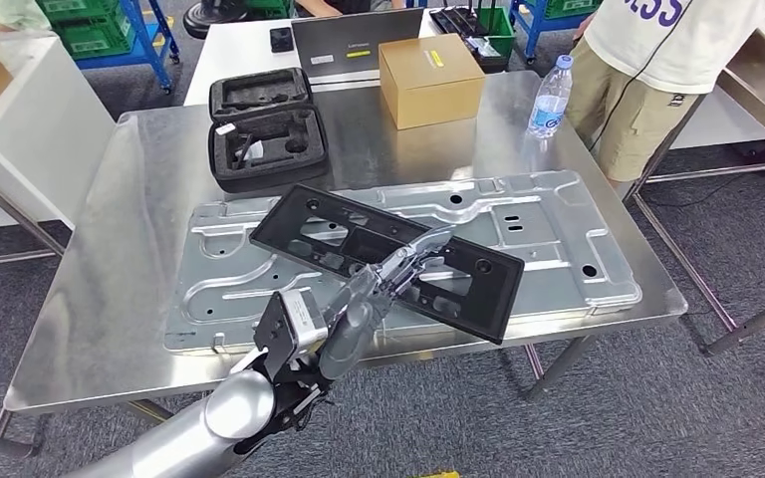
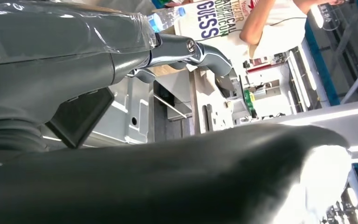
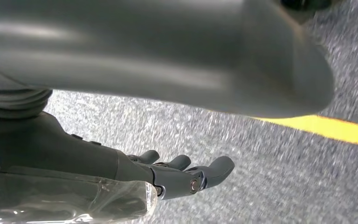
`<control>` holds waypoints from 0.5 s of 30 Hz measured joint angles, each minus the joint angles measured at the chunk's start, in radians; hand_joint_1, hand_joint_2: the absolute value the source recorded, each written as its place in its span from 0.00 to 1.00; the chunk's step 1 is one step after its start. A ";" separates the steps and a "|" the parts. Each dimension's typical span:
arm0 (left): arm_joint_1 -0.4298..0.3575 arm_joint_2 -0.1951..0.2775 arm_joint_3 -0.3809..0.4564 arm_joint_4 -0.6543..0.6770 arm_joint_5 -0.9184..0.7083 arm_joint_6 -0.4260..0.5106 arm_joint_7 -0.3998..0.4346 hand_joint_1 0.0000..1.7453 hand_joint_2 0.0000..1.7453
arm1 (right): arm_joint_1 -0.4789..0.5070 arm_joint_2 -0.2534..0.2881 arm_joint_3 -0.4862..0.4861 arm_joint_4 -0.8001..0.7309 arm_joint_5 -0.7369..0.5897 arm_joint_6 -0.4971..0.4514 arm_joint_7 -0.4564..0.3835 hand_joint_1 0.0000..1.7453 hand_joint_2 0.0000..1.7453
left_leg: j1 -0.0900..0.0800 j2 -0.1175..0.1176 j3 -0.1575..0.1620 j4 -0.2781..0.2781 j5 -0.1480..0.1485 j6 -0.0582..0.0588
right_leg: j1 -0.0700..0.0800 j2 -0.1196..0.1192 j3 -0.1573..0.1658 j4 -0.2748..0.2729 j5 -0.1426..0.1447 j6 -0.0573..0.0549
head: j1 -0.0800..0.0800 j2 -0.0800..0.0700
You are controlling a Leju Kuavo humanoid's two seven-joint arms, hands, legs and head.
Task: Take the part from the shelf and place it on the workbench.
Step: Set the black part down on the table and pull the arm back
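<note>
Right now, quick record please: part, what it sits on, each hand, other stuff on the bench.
part: black frame, lying flat, slanted across the metal panel
support: panel lies on the steel workbench
left hand: left hand over the frame's near edge, fingers extended; contact unclear
right hand: right hand hanging above carpet, holding nothing
also on bench: black foam case, cardboard box, water bottle

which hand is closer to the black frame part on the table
Left. The left hand reaches over the black frame part, its fingers extended, though contact is unclear. The right hand hangs over the carpeted floor, away from the table.
</note>
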 joint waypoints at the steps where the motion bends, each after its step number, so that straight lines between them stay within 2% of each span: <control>1: 0.002 0.001 0.000 0.000 0.000 0.000 0.000 0.00 0.00 | 0.000 0.000 0.000 0.000 0.000 0.000 0.000 0.00 0.00 | 0.001 0.000 -0.025 0.063 -0.026 -0.002 | 0.001 0.000 -0.005 0.000 0.003 -0.003 | 0.000 0.000; 2: 0.005 0.001 0.000 0.000 0.000 0.000 0.000 0.00 0.00 | 0.001 0.000 -0.001 0.000 0.000 0.000 0.000 0.00 0.00 | 0.001 0.000 -0.036 0.096 -0.034 -0.002 | 0.003 -0.001 -0.009 0.000 0.005 -0.005 | 0.000 0.000; 3: 0.007 0.002 0.000 0.000 0.000 0.000 0.000 0.00 0.00 | 0.001 0.000 -0.001 0.000 0.000 0.000 0.000 0.00 0.00 | 0.000 0.000 -0.025 0.087 -0.024 0.000 | 0.004 -0.001 -0.012 0.000 0.008 -0.005 | 0.000 0.000; 4: 0.008 0.002 -0.001 0.000 0.000 0.000 0.000 0.00 0.00 | 0.002 0.000 -0.001 0.000 0.000 0.000 0.000 0.00 0.00 | 0.000 0.000 0.004 0.038 0.001 0.004 | 0.005 0.000 -0.013 0.000 0.010 -0.005 | 0.000 0.000; 6: 0.007 0.002 -0.001 -0.001 0.001 0.001 -0.001 0.00 0.00 | 0.001 0.001 -0.001 0.000 -0.001 0.000 -0.001 0.00 0.00 | -0.005 0.000 0.089 -0.112 0.057 0.017 | 0.008 0.001 -0.015 0.001 0.013 -0.002 | 0.000 0.000; 7: 0.007 0.002 -0.001 -0.001 0.002 0.001 -0.001 0.00 0.00 | 0.001 0.001 -0.001 0.000 -0.001 0.001 -0.002 0.00 0.00 | -0.008 0.000 0.117 -0.168 0.073 0.022 | 0.009 0.001 -0.017 0.002 0.016 0.002 | 0.000 0.000; 8: 0.007 0.002 -0.001 -0.002 0.004 0.001 -0.002 0.00 0.00 | 0.001 0.002 -0.001 0.000 -0.001 0.001 -0.003 0.00 0.00 | -0.011 0.000 0.131 -0.200 0.080 0.027 | 0.010 0.001 -0.020 0.002 0.018 0.006 | 0.000 0.000; 11: 0.010 0.002 -0.001 -0.003 0.008 0.002 -0.008 0.00 0.00 | 0.000 0.001 -0.003 0.000 -0.003 0.001 -0.004 0.00 0.00 | -0.012 -0.001 0.128 -0.214 0.091 0.039 | 0.007 0.000 -0.026 0.003 0.024 0.023 | 0.000 0.000; 12: 0.010 0.002 -0.001 -0.003 0.009 0.002 -0.010 0.00 0.00 | 0.001 0.001 -0.004 0.000 -0.004 0.001 -0.004 0.00 0.00 | -0.010 0.000 0.128 -0.218 0.097 0.044 | 0.006 0.000 -0.032 0.015 0.012 0.027 | 0.000 0.000; 13: 0.010 0.001 -0.001 -0.003 0.010 0.003 -0.012 0.00 0.00 | 0.001 0.001 -0.004 0.000 -0.004 0.001 -0.004 0.00 0.00 | -0.006 0.002 0.127 -0.221 0.103 0.049 | 0.006 0.000 -0.045 0.047 -0.013 0.031 | 0.001 0.000; 15: 0.013 0.000 -0.001 -0.002 0.008 0.006 -0.015 0.00 0.00 | 0.002 0.001 -0.005 0.000 -0.005 0.001 -0.003 0.00 0.00 | -0.005 0.004 0.120 -0.222 0.110 0.055 | 0.003 0.000 -0.095 0.174 -0.090 0.039 | 0.003 0.000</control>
